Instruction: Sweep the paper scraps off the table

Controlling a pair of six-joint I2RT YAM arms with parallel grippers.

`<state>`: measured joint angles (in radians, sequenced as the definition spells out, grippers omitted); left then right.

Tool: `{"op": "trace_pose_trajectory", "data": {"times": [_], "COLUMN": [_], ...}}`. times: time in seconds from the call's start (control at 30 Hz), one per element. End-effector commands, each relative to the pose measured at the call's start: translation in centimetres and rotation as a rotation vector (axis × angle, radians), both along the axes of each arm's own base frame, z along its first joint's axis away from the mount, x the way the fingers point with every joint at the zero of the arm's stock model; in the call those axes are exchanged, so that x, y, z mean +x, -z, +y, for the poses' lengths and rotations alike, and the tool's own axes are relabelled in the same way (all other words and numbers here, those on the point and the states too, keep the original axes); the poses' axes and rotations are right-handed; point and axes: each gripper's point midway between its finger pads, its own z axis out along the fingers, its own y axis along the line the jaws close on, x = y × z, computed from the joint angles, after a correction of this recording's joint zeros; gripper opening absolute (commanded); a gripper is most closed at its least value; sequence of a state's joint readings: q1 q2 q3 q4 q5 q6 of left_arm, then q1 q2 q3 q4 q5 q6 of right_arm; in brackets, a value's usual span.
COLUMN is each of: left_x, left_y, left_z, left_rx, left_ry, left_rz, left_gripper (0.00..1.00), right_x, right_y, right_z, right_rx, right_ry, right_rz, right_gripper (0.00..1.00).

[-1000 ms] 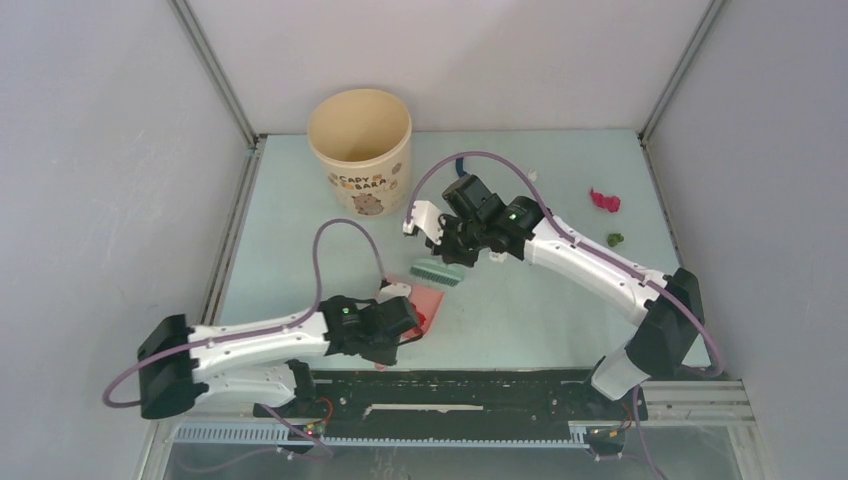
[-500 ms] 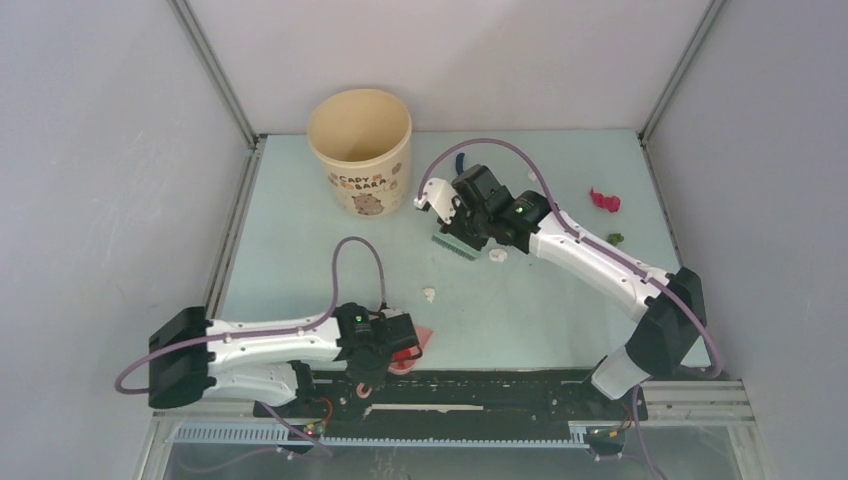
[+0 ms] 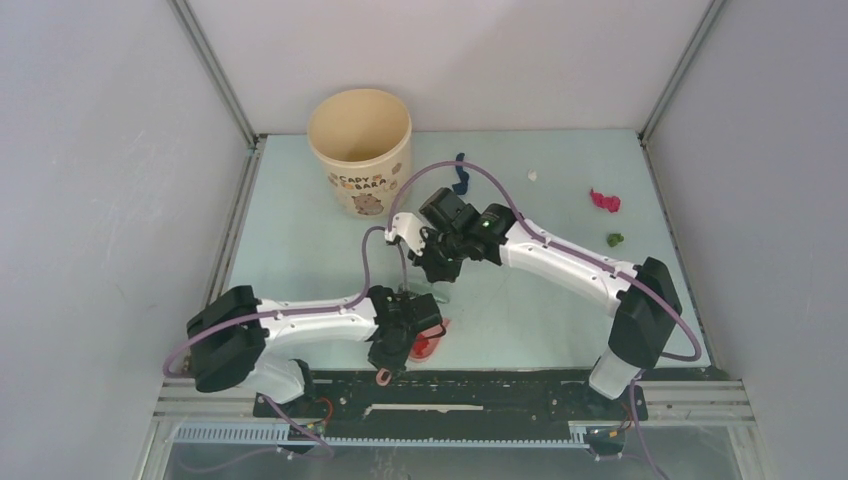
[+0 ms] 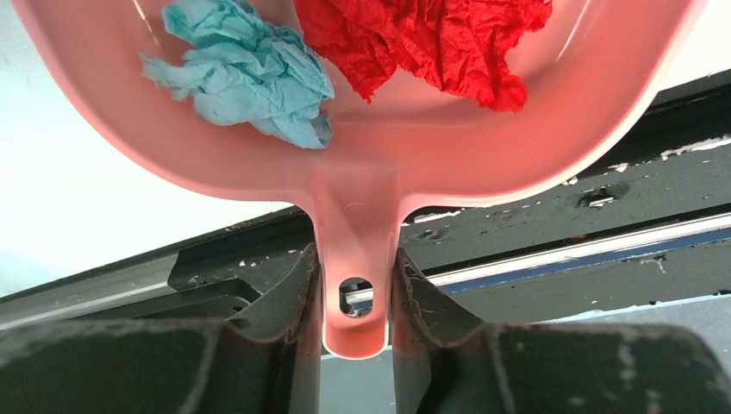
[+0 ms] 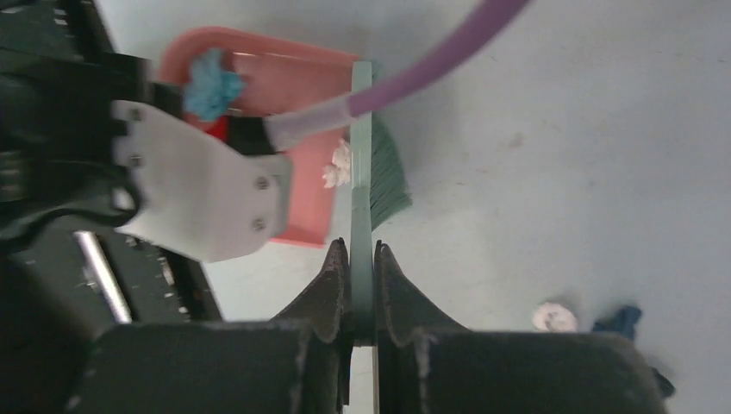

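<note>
My left gripper (image 4: 355, 297) is shut on the handle of the pink dustpan (image 4: 405, 155), which holds a teal scrap (image 4: 250, 73) and a red scrap (image 4: 422, 39). In the top view it (image 3: 400, 335) sits at the table's near edge. My right gripper (image 5: 361, 259) is shut on the grey-green hand brush (image 5: 361, 155), its bristles at the dustpan's lip (image 5: 302, 228) with a white scrap (image 5: 338, 166) against it. On the table (image 3: 300, 240) lie navy (image 3: 460, 178), white (image 3: 533, 176), magenta (image 3: 604, 200) and green (image 3: 615, 239) scraps.
A cream bin (image 3: 360, 150) stands at the back left. Another white scrap (image 5: 553, 316) lies beside the navy one (image 5: 622, 321) in the right wrist view. Grey rails (image 3: 232, 230) edge the table. The black base rail (image 3: 480, 385) runs along the near edge.
My right gripper has swept the brush back and left to the dustpan's lip. My left arm has shifted the dustpan to the right. The white scrap that lay mid-table is now at the lip.
</note>
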<state>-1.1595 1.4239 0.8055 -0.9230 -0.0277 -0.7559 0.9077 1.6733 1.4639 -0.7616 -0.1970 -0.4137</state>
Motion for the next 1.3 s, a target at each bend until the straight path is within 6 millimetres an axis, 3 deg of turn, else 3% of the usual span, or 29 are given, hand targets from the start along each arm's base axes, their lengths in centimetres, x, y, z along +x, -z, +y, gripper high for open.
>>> {"op": "trace_pose_trajectory", "data": {"times": [0.0, 0.1, 0.2, 0.23, 0.4, 0.67, 0.8, 0.93, 1.07, 1.27], "left_x": [0.9, 1.3, 2.9, 3.6, 6.1, 8.1, 8.8, 9.1, 8.5, 6.8], "left_y": [0.3, 0.5, -0.1, -0.5, -2.2, -2.7, -3.5, -7.4, -10.2, -8.2], "left_z": [-1.6, -2.0, -2.9, -3.2, -5.3, -7.8, -7.7, -7.6, -7.2, -6.6], "left_rx": [-0.036, -0.027, -0.029, -0.034, -0.080, -0.076, -0.066, -0.176, -0.356, -0.530], "left_ry": [0.048, 0.058, 0.058, 0.056, 0.077, 0.143, 0.118, 0.071, 0.031, 0.004], "left_rz": [0.002, -0.002, -0.070, -0.105, -0.207, -0.246, -0.293, -0.447, -0.599, -0.668], "left_gripper": [0.00, 0.00, 0.00, 0.03, 0.38, 0.46, 0.56, 0.66, 0.70, 0.70], "right_x": [-4.0, -3.9, -2.5, -1.8, 2.9, 6.4, 6.8, 6.8, 6.9, 7.1], "right_y": [-2.4, -4.1, -5.3, -5.6, -7.3, -10.6, -10.6, -10.1, -9.3, -8.3], "right_z": [0.5, -0.2, -1.7, -2.4, -7.3, -13.6, -16.1, -18.0, -18.8, -18.9], "right_rx": [0.080, 0.114, 0.125, 0.112, 0.074, 0.149, 0.174, 0.191, 0.222, 0.239], "right_ry": [-0.046, -0.008, 0.063, 0.091, 0.263, 0.456, 0.518, 0.568, 0.597, 0.619], "right_rz": [0.183, 0.197, 0.169, 0.134, -0.057, -0.151, -0.162, -0.136, -0.099, -0.062], "right_gripper": [0.00, 0.00, 0.00, 0.00, 0.00, 0.00, 0.00, 0.00, 0.00, 0.00]}}
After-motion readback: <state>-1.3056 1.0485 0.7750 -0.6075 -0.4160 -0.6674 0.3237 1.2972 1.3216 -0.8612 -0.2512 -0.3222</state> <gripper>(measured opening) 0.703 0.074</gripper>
